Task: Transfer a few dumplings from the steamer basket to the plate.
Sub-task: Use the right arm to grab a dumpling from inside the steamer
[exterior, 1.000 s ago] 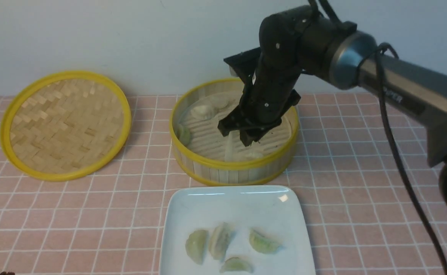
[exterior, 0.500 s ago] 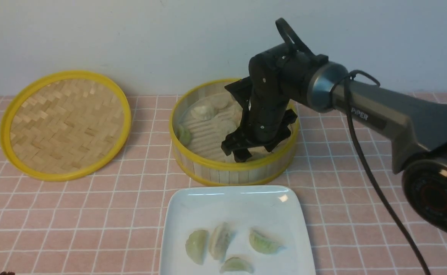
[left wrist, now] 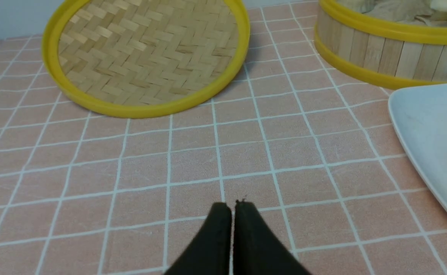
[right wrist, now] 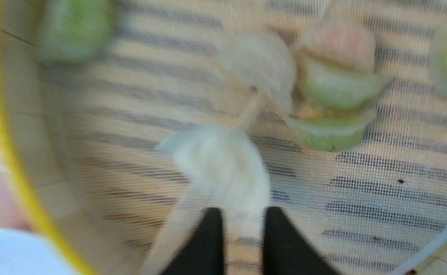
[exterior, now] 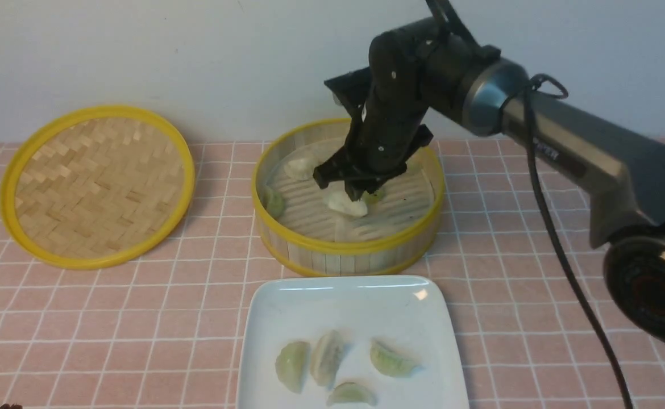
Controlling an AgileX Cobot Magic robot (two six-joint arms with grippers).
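Dumplings (exterior: 292, 366): Idling over the bench (left wrist: 131, 172), keeping left fingers (left wrist: 217, 236) pressed together, empty. Low in the steamer basket (exterior: 344, 258) after dipping to its 6 o'clock wall a moment ago: pick still under way, plate (exterior: 344, 307) at 6 o'clock next. Clenching right fingers (right wrist: 212, 244) on one pale dumpling (exterior: 346, 205) just above the basket floor, long axis running 10 to 4 o'clock; pointing end unclear.

Dark grey right arm (exterior: 582, 153) has silver collar, black wrist, loose black cable (exterior: 572, 284).
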